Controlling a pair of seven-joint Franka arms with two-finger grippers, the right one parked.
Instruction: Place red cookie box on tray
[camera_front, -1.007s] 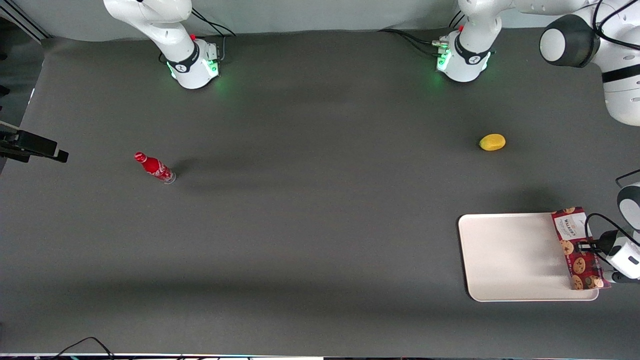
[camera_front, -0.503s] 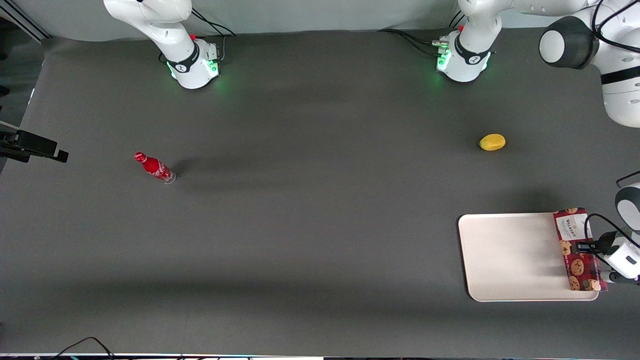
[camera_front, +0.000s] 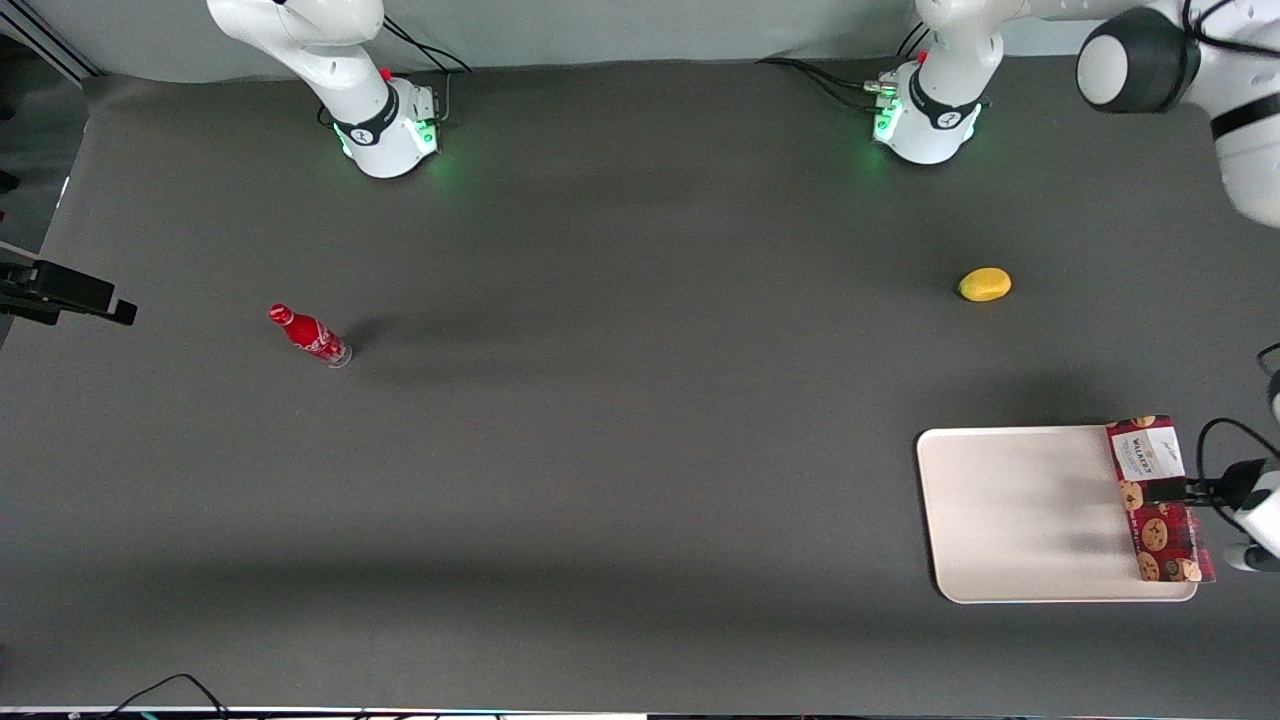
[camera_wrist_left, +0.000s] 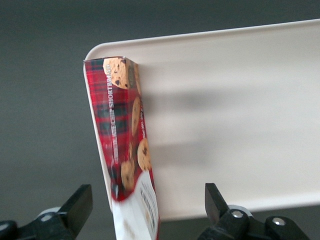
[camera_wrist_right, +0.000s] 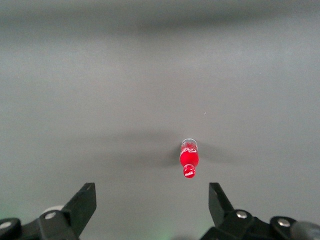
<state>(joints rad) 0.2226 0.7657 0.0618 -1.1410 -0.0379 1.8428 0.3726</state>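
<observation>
The box (camera_front: 1158, 499) lies flat along the tray's (camera_front: 1020, 510) short edge at the working arm's end of the desk (camera_front: 620, 450), its long axis running with that edge, the white label end farther from the front camera and the cookie end nearer. It sits at the very margin: in the wrist view the box (camera_wrist_left: 125, 145) follows the tray (camera_wrist_left: 235, 130) rim, one long side over the white floor and the other at or slightly past the rim. Whether it is fully inside or riding on the rim cannot be told.

The hand (camera_front: 1180, 491) is raised well above the middle of the box, its open fingers astride it. In the wrist view the hand (camera_wrist_left: 145, 207) has its fingers spread wide, well apart from the carton on both sides, so it holds nothing and the box rests on its own.

The placement appears essentially done; the likely remaining move is a straight retreat away from the tray, kept clear of the box's long side so the carton is not nudged off the rim.

Apart from the box, the tray is bare. A yellow fruit (camera_front: 985, 284) and a red bottle (camera_front: 308, 335) stand on the desk outside it.
</observation>
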